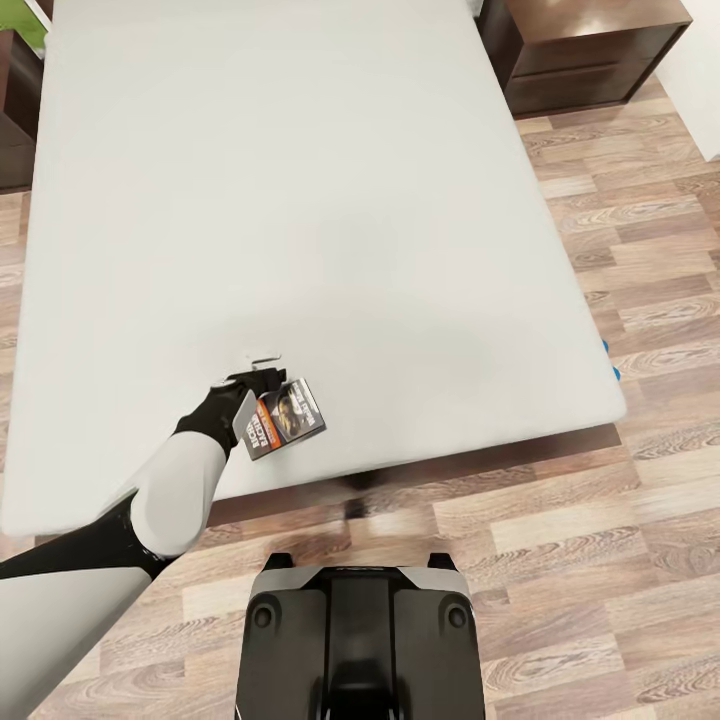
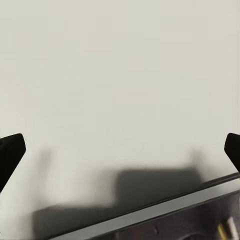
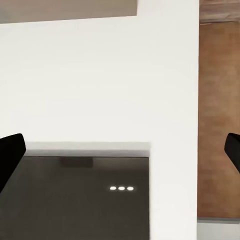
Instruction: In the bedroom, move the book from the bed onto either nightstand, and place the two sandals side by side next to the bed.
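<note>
The book (image 1: 291, 416), a dark paperback with an orange band, sits tilted near the front edge of the bed's pale mattress (image 1: 300, 200). My left gripper (image 1: 258, 370) reaches over the mattress just left of the book, touching or nearly touching it. In the left wrist view this gripper (image 2: 120, 150) is open, with bare mattress between its fingertips (image 2: 11, 150); the book's grey page edge (image 2: 165, 207) runs close under the camera. A sliver of blue sandal (image 1: 608, 358) peeks out past the bed's right edge. My right gripper (image 3: 120, 150) is open, facing a white wall.
A dark brown nightstand (image 1: 590, 50) stands at the bed's far right corner, and more dark furniture (image 1: 15, 110) at its far left. Wood-plank floor (image 1: 620, 520) lies in front and to the right. My base (image 1: 360, 640) stands close to the bed's foot.
</note>
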Robot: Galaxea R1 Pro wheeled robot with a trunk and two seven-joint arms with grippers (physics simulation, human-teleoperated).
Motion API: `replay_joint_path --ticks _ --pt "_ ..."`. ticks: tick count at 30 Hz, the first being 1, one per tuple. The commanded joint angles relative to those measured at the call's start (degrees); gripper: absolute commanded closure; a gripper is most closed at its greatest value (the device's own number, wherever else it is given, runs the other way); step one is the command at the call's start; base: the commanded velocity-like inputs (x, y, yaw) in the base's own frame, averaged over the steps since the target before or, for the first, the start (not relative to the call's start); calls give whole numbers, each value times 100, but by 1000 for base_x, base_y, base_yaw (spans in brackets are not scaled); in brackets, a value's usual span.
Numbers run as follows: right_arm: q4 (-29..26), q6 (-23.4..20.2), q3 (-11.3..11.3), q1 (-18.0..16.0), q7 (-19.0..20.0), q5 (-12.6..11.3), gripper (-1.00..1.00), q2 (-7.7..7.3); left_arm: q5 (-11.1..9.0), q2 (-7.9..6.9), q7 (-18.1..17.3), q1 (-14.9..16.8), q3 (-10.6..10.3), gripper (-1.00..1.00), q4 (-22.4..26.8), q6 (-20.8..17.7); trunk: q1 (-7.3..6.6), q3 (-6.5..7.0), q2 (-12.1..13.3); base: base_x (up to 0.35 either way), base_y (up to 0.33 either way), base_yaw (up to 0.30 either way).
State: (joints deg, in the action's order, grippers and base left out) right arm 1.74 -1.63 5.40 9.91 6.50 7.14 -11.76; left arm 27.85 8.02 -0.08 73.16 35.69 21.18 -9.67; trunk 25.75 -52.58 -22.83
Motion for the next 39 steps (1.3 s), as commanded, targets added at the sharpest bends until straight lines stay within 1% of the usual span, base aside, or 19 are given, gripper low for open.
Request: replay_joint_path --ticks 1,12,39 --pt "-7 -18 49 2 18 59 -100 -1 28 6 -1 -5 25 -100 13 -12 4 -5 -9 -9 0 0" --pt "-7 -18 49 2 18 59 -100 -1 28 9 -1 -48 25 -100 -2 115 4 -5 -9 -26 0 0" --pt "-10 -18 49 2 18 59 -100 -3 28 9 -1 -56 25 -100 -4 136 4 -5 -9 -95 0 0"
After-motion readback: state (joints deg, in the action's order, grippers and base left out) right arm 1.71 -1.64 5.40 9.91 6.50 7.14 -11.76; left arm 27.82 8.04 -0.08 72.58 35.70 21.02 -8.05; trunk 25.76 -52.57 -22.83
